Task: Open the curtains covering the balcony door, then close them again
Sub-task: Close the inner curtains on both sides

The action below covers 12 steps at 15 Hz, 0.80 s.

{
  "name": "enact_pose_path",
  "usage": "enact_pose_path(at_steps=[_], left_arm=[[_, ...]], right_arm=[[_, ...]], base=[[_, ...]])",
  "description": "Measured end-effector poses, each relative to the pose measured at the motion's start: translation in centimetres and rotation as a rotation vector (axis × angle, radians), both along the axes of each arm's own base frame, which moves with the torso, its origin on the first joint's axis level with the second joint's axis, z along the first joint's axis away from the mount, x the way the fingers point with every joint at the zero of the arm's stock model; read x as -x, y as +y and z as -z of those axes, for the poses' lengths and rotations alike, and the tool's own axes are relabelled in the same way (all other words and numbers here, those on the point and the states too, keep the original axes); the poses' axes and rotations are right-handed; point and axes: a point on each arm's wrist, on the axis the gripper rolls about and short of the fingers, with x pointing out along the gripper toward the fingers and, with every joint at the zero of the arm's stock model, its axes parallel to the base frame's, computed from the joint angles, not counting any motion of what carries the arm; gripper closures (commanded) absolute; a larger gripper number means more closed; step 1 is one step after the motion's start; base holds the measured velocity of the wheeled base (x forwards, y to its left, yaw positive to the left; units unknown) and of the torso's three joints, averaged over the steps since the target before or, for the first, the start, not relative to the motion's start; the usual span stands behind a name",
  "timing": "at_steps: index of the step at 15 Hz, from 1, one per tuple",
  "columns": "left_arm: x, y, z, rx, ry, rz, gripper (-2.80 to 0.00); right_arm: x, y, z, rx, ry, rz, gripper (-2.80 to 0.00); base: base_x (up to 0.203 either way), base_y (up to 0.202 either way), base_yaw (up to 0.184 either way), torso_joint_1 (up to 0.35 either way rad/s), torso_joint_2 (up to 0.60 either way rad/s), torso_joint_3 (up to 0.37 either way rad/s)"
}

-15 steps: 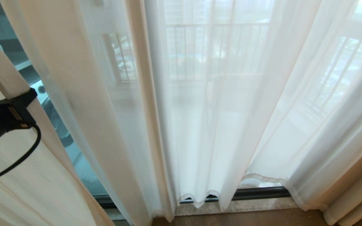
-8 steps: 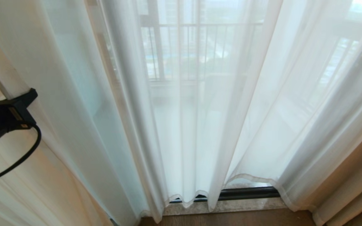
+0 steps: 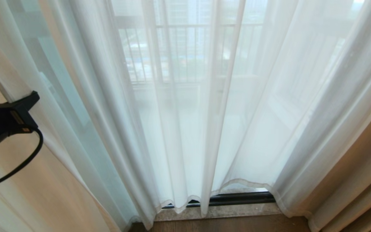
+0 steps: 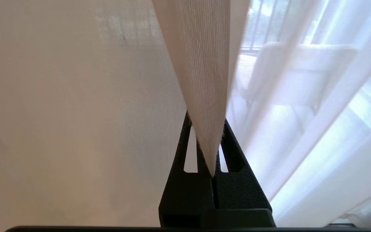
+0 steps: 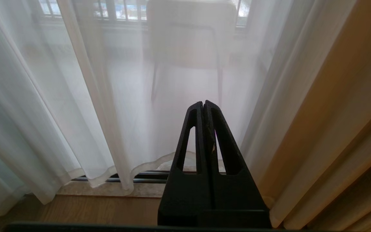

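My left gripper (image 4: 212, 154) is clamped on a fold of the sheer curtains (image 3: 185, 112), which hang down to the door track (image 3: 237, 198). Right gripper (image 5: 204, 106) closed, empty. Best to pull sideways steadily, without yanking.

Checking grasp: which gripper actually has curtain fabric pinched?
The left gripper: a fold of sheer curtain is clamped between its fingers. The right gripper is shut on nothing, short of the fabric.

Left gripper (image 4: 212, 151): matte blk, 2 slotted wedge fingers; blk cable (image 3: 18, 166) loops off wrist w/ gold label.
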Motion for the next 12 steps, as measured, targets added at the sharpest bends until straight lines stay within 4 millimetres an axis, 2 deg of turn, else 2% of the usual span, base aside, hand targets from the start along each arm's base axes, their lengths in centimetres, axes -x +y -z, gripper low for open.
enact_pose_path(at_steps=[12], left_arm=[[-0.07,-0.64,-0.32,0.000,-0.011,0.035,0.00]], right_arm=[[0.00,0.00,0.00,0.000,0.000,0.000,0.00]], base=[[0.000,0.000,0.000,0.000,0.00,0.000]])
